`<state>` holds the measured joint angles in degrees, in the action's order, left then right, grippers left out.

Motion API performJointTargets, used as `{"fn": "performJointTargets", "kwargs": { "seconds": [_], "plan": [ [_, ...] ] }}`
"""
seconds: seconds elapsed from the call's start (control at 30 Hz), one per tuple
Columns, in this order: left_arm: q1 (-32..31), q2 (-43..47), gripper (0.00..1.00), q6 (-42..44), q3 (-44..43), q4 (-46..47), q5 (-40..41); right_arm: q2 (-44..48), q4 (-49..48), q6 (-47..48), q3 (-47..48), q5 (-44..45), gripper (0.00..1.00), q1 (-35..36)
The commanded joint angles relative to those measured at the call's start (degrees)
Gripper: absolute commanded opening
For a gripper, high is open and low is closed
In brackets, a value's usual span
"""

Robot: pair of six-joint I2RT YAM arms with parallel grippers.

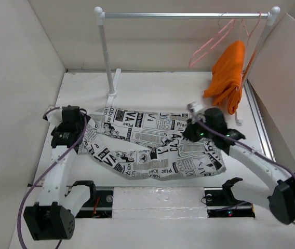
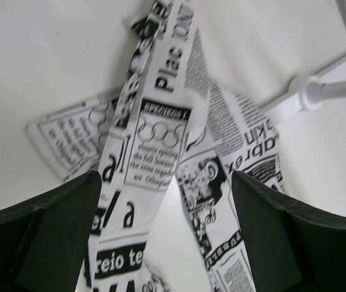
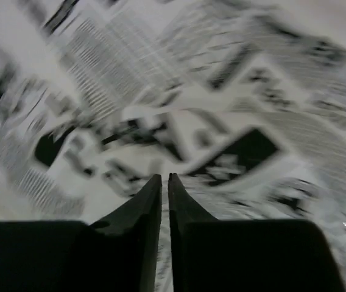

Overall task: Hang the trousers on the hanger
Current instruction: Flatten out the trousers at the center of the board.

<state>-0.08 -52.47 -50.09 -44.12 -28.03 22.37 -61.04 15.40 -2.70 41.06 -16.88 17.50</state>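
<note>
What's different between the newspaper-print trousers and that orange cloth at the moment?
The trousers lie spread out on the table; the orange cloth hangs up by the rail. The trousers are white with black print; the orange cloth is plain. The left end effector and right end effector are at the trousers; neither touches the orange cloth. Both are soft fabric.

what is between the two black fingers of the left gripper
A twisted strip of the white newspaper-print fabric trousers runs between the left gripper's spread fingers, seen in the left wrist view.
</note>
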Motion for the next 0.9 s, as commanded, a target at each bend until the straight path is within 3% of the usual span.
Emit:
{"fn": "performJointTargets", "kwargs": {
  "seconds": [0.0,0.03,0.07,0.13,0.17,0.2,0.3,0.43,0.47,0.53,0.57,0.7,0.87],
  "plan": [
    [0.3,-8.2,0.85,6.3,-4.1,3.8,4.9,-5.5,-1.1,1.8,3.3,0.6,0.12,20.4],
    [0.3,-13.3,0.85,7.0,-5.8,3.6,5.0,-7.8,0.1,2.0,4.9,2.2,0.11,24.0],
    [0.3,-15.5,0.87,7.9,-6.5,3.8,4.1,-10.0,0.2,3.8,6.2,3.3,0.17,26.8],
    [0.3,-22.2,0.87,9.6,-8.7,4.0,3.2,-16.4,0.0,4.9,9.9,2.2,0.38,31.7],
    [0.3,-25.7,0.79,9.1,-9.9,3.3,3.9,-19.7,0.3,4.9,11.6,2.7,0.53,33.6],
    [0.3,-25.8,0.79,9.1,-9.9,3.2,3.9,-19.7,0.3,4.9,11.6,2.6,0.53,33.7],
    [0.3,-29.6,0.63,10.3,-9.7,4.9,2.1,-22.8,0.2,3.5,11.5,5.8,0.55,35.4],
    [0.3,-28.5,0.58,11.8,-4.7,8.5,0.0,-21.8,-2.3,0.5,7.0,7.0,0.55,35.4],
    [0.3,-28.7,0.31,11.9,-4.1,8.6,0.9,-21.7,-2.7,0.0,5.4,7.2,0.55,35.4],
    [0.3,-30.2,0.05,10.6,-4.4,6.7,1.9,-21.1,-3.1,-0.8,3.9,8.5,0.55,35.4],
    [0.9,-31.0,0.00,9.9,-4.7,5.3,2.1,-20.8,-3.4,-1.5,3.1,9.0,0.56,35.4],
    [5.0,-31.6,0.00,8.3,-4.1,2.7,2.2,-17.1,-4.1,-3.2,-2.2,11.1,0.56,35.4],
    [12.8,-24.0,0.00,6.6,1.2,1.8,-1.2,-12.1,-1.9,-3.4,-5.6,12.8,0.56,34.9]
  ]
}}
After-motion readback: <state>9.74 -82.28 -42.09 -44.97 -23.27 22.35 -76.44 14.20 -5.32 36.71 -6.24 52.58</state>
